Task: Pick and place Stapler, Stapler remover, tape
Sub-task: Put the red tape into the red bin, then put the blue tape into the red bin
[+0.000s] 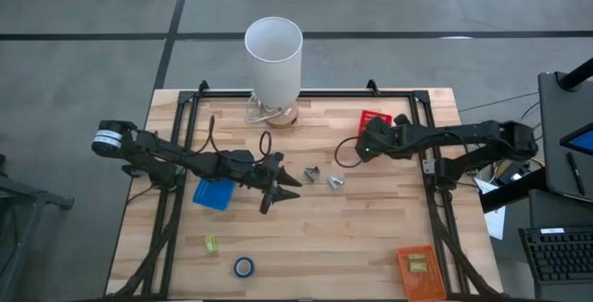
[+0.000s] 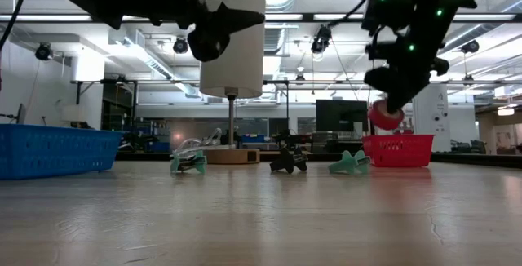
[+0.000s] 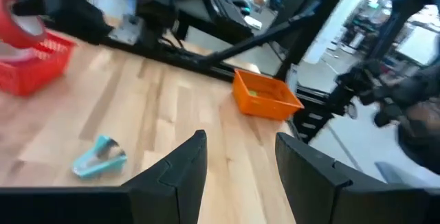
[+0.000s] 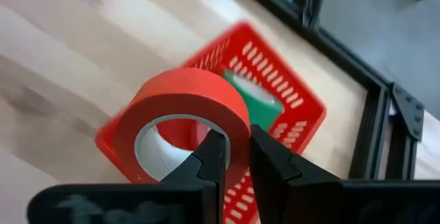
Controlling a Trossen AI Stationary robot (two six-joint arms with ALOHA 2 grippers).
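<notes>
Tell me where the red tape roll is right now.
The red tape roll is pinched in the right gripper, held in the air just above the red basket at the table's far right side, as the right wrist view shows.

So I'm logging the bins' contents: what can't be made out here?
- Red basket: right wrist view, the red tape roll in the right gripper covers most of it.
- Orange bin: high view, contents too small.
- Blue bin: low view, wall hides the inside.
</notes>
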